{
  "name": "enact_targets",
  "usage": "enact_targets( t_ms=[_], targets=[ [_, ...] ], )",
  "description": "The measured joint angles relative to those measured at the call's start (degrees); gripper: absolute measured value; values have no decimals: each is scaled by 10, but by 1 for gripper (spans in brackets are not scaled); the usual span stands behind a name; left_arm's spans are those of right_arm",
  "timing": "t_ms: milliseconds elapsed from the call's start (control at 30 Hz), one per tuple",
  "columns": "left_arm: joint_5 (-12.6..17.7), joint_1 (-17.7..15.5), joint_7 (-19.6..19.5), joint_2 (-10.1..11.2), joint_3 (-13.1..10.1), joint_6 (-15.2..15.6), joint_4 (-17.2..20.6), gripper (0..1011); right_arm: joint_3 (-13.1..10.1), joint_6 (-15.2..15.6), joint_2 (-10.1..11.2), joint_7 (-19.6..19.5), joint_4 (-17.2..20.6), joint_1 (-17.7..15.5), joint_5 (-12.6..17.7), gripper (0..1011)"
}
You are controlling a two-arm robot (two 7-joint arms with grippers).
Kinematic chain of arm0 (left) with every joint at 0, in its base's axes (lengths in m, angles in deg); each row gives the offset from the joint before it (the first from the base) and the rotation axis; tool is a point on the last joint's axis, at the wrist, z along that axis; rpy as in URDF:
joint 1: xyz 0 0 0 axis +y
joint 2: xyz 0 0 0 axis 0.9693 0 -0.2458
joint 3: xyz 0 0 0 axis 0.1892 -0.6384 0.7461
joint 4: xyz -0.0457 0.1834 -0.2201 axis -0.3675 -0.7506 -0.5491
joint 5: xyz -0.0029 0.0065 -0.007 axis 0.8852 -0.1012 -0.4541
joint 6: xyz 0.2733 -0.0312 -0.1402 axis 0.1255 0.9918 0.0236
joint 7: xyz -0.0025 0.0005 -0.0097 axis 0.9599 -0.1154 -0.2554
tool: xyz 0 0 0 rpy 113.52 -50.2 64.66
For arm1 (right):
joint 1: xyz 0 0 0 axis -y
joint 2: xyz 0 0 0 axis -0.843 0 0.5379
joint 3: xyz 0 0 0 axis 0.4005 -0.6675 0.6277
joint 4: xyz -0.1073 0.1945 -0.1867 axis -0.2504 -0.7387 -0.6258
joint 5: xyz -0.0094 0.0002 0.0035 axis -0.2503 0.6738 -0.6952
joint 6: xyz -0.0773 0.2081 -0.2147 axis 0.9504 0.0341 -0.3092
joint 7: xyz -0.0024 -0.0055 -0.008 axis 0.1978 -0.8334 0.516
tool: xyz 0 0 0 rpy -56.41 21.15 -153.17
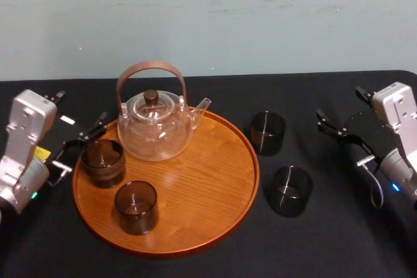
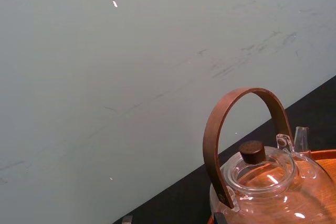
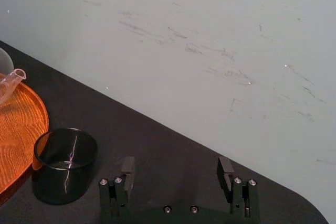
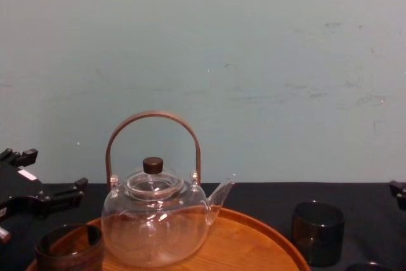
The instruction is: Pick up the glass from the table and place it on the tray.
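Teapot (image 1: 155,128) and two tray glasses (image 1: 136,207) are crowding the tray's (image 1: 208,187) left side — its right half is lying open, two loose glasses (image 1: 290,191) flanking the rim.

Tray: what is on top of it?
The tray carries a clear teapot, a rear glass and a front glass. The wood beneath the dark glasses is hidden. The open left gripper is beside the rear glass.

The head view looks down on the tray (image 1: 208,187); the chest view faces it low, sharing the teapot (image 4: 155,226).
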Motion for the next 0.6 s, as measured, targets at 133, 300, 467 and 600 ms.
enact_targets(
  t_ms=[133, 300, 467, 600],
  targets=[
    [0, 0, 0, 0, 0, 0, 0, 1001, 0, 0, 0, 0, 0, 0, 0, 1002],
    [0, 0, 0, 0, 0, 0, 0, 1001, 0, 0, 0, 0, 0, 0, 0, 1002],
    [0, 0, 0, 0, 0, 0, 0, 1001, -3, 1, 0, 7, 2, -1, 0, 1002],
    [0, 0, 0, 0, 0, 0, 0, 1001, -9, 7, 2, 20, 10, -6, 4, 1002]
  ],
)
